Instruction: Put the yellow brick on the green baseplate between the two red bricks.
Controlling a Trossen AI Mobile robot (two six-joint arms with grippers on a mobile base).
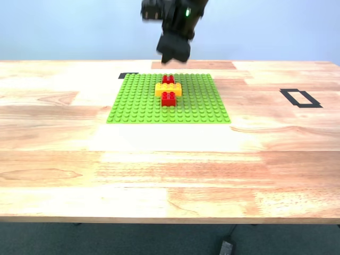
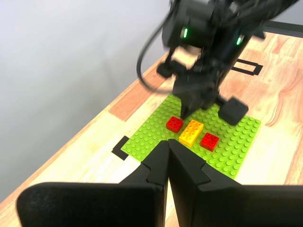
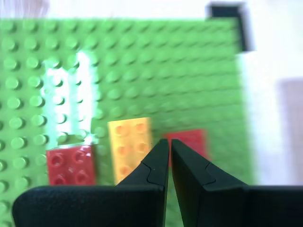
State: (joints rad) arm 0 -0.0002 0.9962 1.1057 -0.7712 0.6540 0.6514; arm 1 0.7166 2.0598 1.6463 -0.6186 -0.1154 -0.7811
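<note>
Jaws of my second gripper [image 3: 169, 144] closed on nothing above your yellow brick [image 1: 168, 89], my first gripper [image 2: 168, 144] pinched shut and empty too, brick seated on the green baseplate [image 1: 133, 106] between the two red bricks [image 1: 169, 98], long axis running across the exterior view.

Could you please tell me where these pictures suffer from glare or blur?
Second wrist view: a white glare streak on the green baseplate, and the far red brick looks soft. Exterior view: the arm above the baseplate is blurred. First wrist view: the yellow brick is reasonably sharp.
</note>
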